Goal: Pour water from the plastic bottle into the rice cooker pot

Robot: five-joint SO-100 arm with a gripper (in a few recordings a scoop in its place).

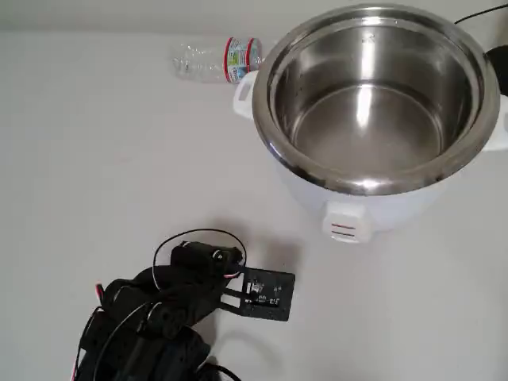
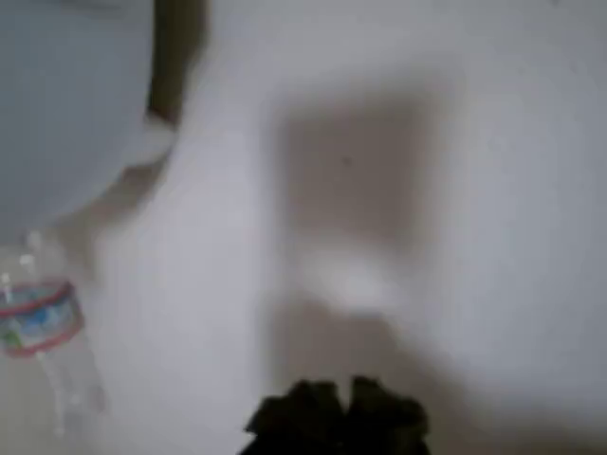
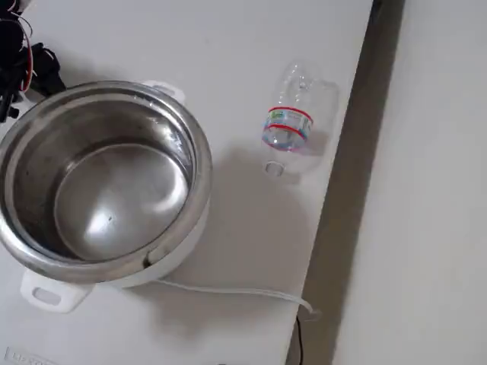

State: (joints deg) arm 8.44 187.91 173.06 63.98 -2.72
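Bottle [image 1: 216,59] lies on its side, well ahead of the claw [image 1: 266,294], beside the rice cooker pot [image 1: 373,95]. Can't tell if the claw's open. Nothing's grabbed yet, so next up is probably reaching forward.

The wrist view is blurred throughout. The gripper [image 2: 337,417] shows there as a dark, soft-edged lump cut off by the bottom edge, so how its jaws stand cannot be told. The bottle [image 2: 43,332] is cut by the left edge, its label unreadable. The cooker [image 2: 66,95] is a pale blur running off the top left corner.

In the overhead view the arm [image 1: 159,317] runs off the bottom edge, and the pot [image 1: 476,103] is clipped at the right.

Water cannot be made out in the bottle [image 3: 289,125] or in the pot [image 3: 106,190].

The cord [image 3: 236,293] drops out of sight over the table [image 3: 251,46] edge.
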